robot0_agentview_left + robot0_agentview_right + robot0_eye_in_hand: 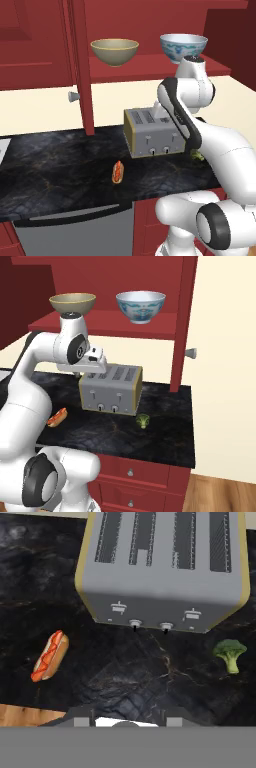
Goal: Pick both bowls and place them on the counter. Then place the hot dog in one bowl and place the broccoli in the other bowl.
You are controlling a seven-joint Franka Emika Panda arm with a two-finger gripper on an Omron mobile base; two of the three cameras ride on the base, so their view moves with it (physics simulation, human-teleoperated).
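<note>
Both bowls are up on the red shelf (150,70), nothing on the counter (55,170) from the task list yet except the food. The olive-tan bowl (114,51) sits toward the shelf's left end, next to the cabinet's upright post, and the white bowl with blue pattern (183,47) is toward the right end, well apart from it.

The gripper (95,365) hangs over the toaster (111,389), pointing down at the counter, holding nothing. Can't honestly tell how wide the jaws are; the fingertips barely show in any shot.

Handling guess: both bowls look like glazed ceramic, round, deep, on a small foot, with a thin flared rim. So stiff, smooth, probably slippery, and breakable if dropped from shelf height. I'd pinch the rim wall, one finger inside and one outside, since the body is too wide to span. The white one looks glossier inside, so more likely to slip.

The hot dog (49,655) lies near the counter's front edge, left of the toaster: a soft bun with a red sausage on top. Grab it across the short side, gently, or it'll squash. The broccoli (230,654) is right of the toaster's front corner: small, bumpy green head and pale stem, light, and likely to roll. The boxy metal toaster with brass-coloured trim sits between them, toward the back edge.
</note>
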